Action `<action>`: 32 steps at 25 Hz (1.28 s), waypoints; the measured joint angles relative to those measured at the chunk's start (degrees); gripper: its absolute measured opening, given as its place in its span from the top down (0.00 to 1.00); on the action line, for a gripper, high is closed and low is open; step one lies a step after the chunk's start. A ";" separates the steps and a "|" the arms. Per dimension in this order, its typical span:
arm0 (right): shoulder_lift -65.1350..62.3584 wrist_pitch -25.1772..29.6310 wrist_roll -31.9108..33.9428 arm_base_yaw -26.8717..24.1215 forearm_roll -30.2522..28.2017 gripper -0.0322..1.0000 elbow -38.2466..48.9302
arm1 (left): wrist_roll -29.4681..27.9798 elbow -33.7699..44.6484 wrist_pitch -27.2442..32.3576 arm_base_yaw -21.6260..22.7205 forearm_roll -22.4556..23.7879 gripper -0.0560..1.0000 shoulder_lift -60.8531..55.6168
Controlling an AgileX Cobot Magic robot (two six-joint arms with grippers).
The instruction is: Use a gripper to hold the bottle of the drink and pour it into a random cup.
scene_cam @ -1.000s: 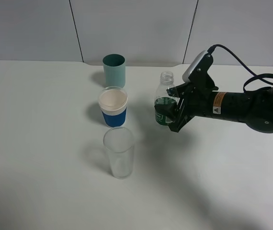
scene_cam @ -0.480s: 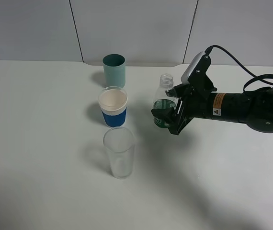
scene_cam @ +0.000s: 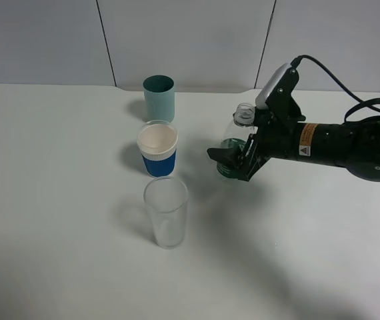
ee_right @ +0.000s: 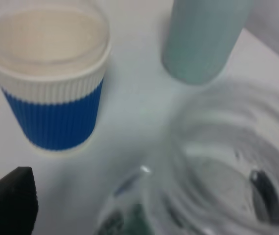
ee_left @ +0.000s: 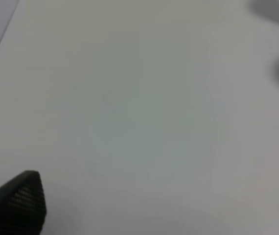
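Note:
In the exterior high view my right gripper (scene_cam: 234,160) is shut on the bottle of the drink (scene_cam: 235,141), a small clear bottle with a dark green label. The bottle is tilted, its capless neck leaning right, away from the cups. The pale teal cup (scene_cam: 159,98) stands upright at the back, left of the bottle. The right wrist view looks down into the bottle's open neck (ee_right: 218,181), with the teal cup (ee_right: 203,39) beyond it and one black finger (ee_right: 10,200) at the edge. My left gripper (ee_left: 154,203) is open over bare table.
A white cup with a blue sleeve (scene_cam: 157,150) stands between the teal cup and a tall clear glass (scene_cam: 167,212), in a row left of the bottle. It also shows in the right wrist view (ee_right: 46,78). A wall runs behind the white table (scene_cam: 57,200).
My right gripper has tipped the bottle: its neck has swung right while its base has stayed about where it was. The cups and glass have not moved.

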 joint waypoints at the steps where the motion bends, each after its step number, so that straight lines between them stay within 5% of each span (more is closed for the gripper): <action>1: -0.78 0.57 0.30 0.00 0.00 0.12 0.00 | 0.00 0.00 0.00 0.00 0.00 0.02 0.00; 16: -22.68 12.64 9.28 0.00 -1.51 0.12 0.11 | 0.00 0.00 0.00 0.00 0.00 0.02 0.00; 21: -31.32 19.96 9.32 0.00 3.16 0.12 0.11 | 0.00 0.00 0.00 0.00 0.00 0.02 0.00; 32: -49.17 52.13 -11.77 0.00 24.21 0.12 -6.56 | 0.00 0.00 0.00 0.00 0.00 0.02 0.00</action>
